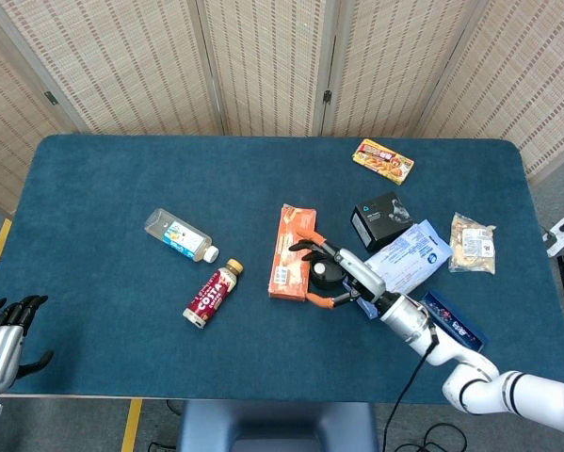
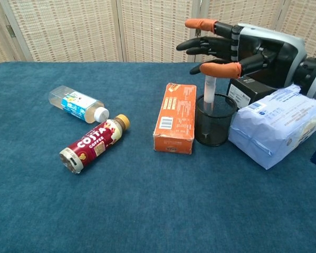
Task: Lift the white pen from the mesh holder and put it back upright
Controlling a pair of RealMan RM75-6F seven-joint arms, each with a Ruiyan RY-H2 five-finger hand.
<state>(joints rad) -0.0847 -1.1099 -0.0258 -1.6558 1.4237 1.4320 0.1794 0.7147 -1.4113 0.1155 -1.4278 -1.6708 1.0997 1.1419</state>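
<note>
The white pen [image 2: 208, 93] stands almost upright in the black mesh holder [image 2: 216, 126], near its left rim. My right hand [image 2: 241, 48] hovers just above it. The orange-tipped thumb covers the pen's top end but does not pinch it, and the fingers are spread. From the head view my right hand [image 1: 340, 275] covers the holder, so only a bit of the pen shows. My left hand [image 1: 1, 331] hangs above the table's near left corner, holding nothing, fingers apart.
An orange box [image 2: 175, 117] lies against the holder's left side; a blue-white bag [image 2: 276, 129] and a black box [image 2: 250, 89] lie to its right. A Costa bottle [image 2: 92, 143] and a water bottle [image 2: 77, 104] lie at the left. Snack packs [image 1: 382, 160] sit at the back right.
</note>
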